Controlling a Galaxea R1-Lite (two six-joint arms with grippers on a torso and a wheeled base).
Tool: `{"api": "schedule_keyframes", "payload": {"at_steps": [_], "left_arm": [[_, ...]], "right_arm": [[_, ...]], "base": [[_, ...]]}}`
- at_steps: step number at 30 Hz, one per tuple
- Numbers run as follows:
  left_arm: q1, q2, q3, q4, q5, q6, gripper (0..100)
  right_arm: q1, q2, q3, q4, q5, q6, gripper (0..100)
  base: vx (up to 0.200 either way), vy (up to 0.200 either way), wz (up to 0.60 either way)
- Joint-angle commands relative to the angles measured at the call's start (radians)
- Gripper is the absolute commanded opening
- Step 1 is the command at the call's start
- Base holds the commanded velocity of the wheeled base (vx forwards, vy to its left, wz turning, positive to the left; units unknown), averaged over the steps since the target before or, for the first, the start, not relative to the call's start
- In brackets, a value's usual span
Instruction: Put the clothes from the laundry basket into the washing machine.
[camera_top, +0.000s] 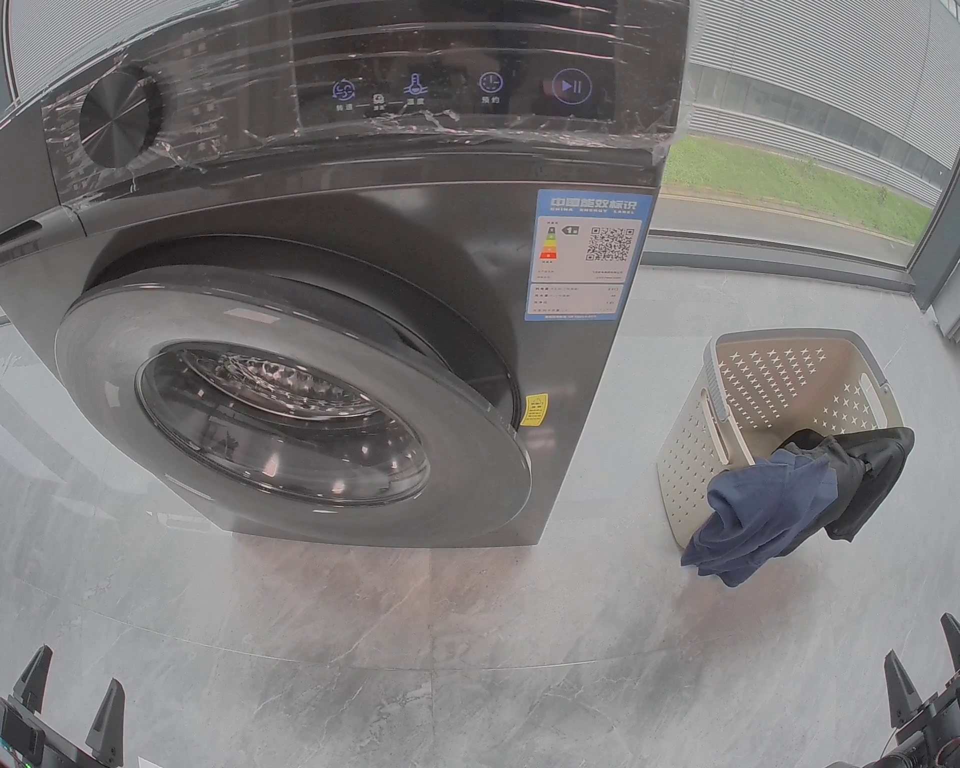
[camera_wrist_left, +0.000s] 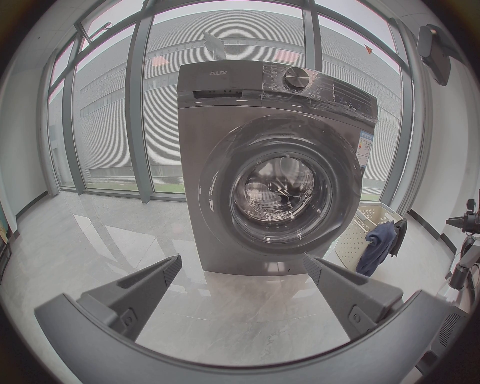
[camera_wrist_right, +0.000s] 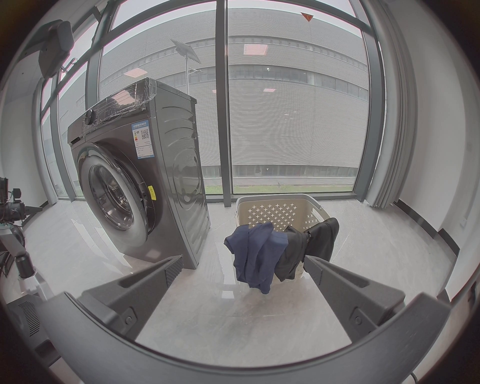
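A dark grey front-loading washing machine (camera_top: 330, 260) stands on the floor with its round door (camera_top: 285, 420) shut. To its right is a beige perforated laundry basket (camera_top: 775, 385). A blue garment (camera_top: 765, 510) and a black garment (camera_top: 870, 470) hang over its near rim. My left gripper (camera_top: 70, 695) is low at the front left, open and empty, facing the washing machine (camera_wrist_left: 275, 165). My right gripper (camera_top: 925, 665) is low at the front right, open and empty, facing the basket (camera_wrist_right: 280, 210) and the blue garment (camera_wrist_right: 257, 252).
Glossy grey marble floor (camera_top: 480, 620) spreads between me and the machine. Tall windows with dark frames (camera_wrist_right: 222, 100) run behind the machine and basket. A white wall (camera_wrist_right: 440, 150) stands to the right of the basket.
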Motion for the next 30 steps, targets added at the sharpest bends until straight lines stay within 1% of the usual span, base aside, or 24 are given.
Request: {"api": "schedule_keyframes", "payload": {"at_steps": [1,16,28,30], "left_arm": [[0.0,-0.01,0.016,-0.001,0.001,0.0,100],[0.0,-0.01,0.016,-0.001,0.001,0.0,100],[0.0,-0.01,0.016,-0.001,0.001,-0.002,100],[0.0,-0.01,0.016,-0.001,0.001,0.0,100]], "right_arm": [[-0.001,-0.017,0.018,0.0,0.0,0.0,100],[-0.001,-0.017,0.018,0.0,0.0,0.0,100],[-0.001,-0.017,0.018,0.0,0.0,0.0,100],[-0.001,-0.017,0.018,0.0,0.0,0.0,100]], "base": [[0.0,0.2,0.0],[0.0,0.0,0.0],[0.0,0.2,0.0],[0.0,0.0,0.0]]}}
